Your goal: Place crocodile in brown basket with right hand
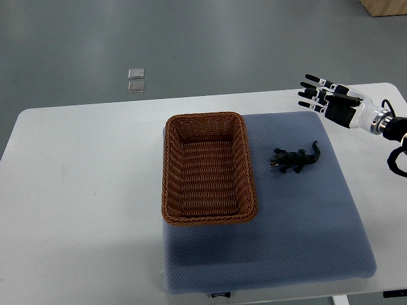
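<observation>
Right arm first: only the wrist and forearm stub are on show, the rest runs off the picture's right edge, with a black cable [397, 159] looping down beside it and also cut by the frame. No left arm anywhere in shot. Up in the top right corner, a sliver of something wooden [385, 6], too cropped to name. The near edge of the desk [82, 190] drops out at the bottom, but the front of the blue mat [286, 241] stays in view.

Now the right hand [332, 100]: it hovers above the desk's far right corner, just past the mat's back corner, fingers [311, 79] stretched out straight and fanned apart, pointing left, holding nothing. Palm side is hard to make out from up here.

The crocodile [296, 159] lies on the mat, dark and small, tail curling up to the right, head toward the brown basket [166, 178]. It sits near the basket's right wall but clear of it, and well apart from the hand. The basket sits at the mat's left edge, overlapping onto the bare desk.
</observation>
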Controlling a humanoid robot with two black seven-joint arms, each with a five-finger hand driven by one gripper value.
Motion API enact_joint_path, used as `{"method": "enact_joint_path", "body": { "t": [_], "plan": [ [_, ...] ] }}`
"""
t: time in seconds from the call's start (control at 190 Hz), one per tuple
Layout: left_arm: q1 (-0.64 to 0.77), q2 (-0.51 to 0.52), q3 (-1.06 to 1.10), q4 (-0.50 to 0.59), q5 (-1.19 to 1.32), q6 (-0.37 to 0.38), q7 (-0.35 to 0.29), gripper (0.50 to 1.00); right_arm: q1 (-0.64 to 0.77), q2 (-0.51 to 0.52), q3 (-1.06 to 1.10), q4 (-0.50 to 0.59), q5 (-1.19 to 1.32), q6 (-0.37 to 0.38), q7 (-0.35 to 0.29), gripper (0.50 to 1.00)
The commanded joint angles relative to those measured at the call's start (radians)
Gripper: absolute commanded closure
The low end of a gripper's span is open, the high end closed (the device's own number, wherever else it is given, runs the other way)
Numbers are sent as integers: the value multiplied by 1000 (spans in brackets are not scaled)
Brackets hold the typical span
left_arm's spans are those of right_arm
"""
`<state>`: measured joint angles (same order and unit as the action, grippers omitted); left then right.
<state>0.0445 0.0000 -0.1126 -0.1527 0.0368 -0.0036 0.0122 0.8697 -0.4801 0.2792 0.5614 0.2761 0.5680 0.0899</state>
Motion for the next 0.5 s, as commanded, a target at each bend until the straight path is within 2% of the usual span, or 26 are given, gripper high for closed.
{"method": "enact_joint_path", "body": {
  "t": [0.0,0.494],
  "plan": [
    [0,0,1,-1,0,1,0,500,0,0,-2,0,-2,1,-1,562],
    [-3,0,2,1,-1,2,0,500,2,-2,-6,0,-25,9,1,562]
  ]
}}
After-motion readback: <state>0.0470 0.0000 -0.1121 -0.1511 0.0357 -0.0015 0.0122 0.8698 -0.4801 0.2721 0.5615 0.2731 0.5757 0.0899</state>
